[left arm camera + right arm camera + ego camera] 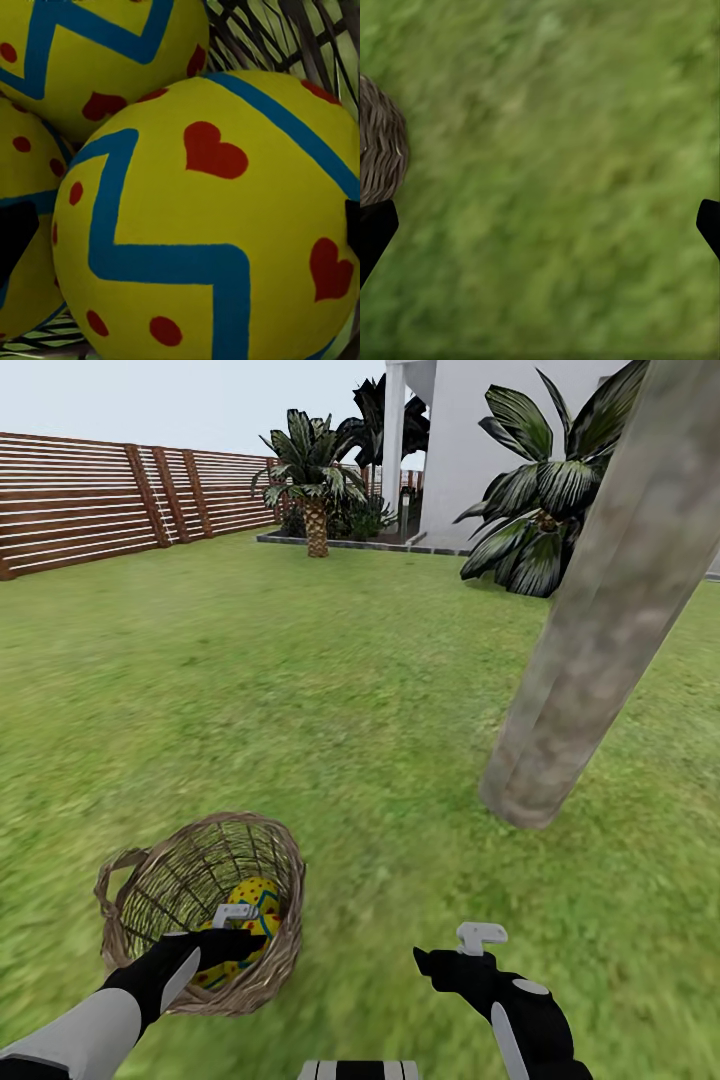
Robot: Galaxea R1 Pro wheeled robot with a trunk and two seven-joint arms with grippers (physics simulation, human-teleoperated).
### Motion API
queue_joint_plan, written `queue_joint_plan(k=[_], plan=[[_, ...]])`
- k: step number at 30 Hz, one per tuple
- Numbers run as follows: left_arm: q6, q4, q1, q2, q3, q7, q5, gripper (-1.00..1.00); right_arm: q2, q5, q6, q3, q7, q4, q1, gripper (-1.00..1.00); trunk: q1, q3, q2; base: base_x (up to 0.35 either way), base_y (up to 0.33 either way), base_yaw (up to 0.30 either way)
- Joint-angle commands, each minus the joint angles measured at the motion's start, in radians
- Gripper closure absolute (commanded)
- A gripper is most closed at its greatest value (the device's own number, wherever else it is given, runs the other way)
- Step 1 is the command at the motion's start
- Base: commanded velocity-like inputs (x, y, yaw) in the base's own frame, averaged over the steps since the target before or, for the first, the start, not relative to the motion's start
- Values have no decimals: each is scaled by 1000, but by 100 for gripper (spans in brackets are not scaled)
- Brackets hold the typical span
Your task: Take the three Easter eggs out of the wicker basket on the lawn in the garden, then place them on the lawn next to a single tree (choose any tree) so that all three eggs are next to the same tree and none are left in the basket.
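The wicker basket sits on the lawn just in front of me, and a yellow Easter egg with blue zigzags shows inside it. My left gripper reaches into the basket. In the left wrist view three eggs are packed together: one large egg lies between the spread fingers of the left gripper, with one egg behind it and another egg beside it. My right gripper hovers open over bare grass right of the basket. The tree stands a short way off, ahead to the right.
A brown slatted fence runs along the far left. A short palm and a white house stand at the back. A broad-leaved shrub grows beyond the tree trunk. Open grass stretches between the basket and the trunk.
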Motion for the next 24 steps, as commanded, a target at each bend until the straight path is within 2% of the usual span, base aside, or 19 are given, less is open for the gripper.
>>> queue_joint_plan(k=[1,24], plan=[[7,-2,0,1,-5,-1,10,-100,0,-5,5,-1,0,-1,0,-100,0,-1,0,0,0,0],[-21,-3,0,-1,-5,-3,9,-100,0,-5,5,-1,0,-1,0,-100,0,-1,0,-17,0,0]])
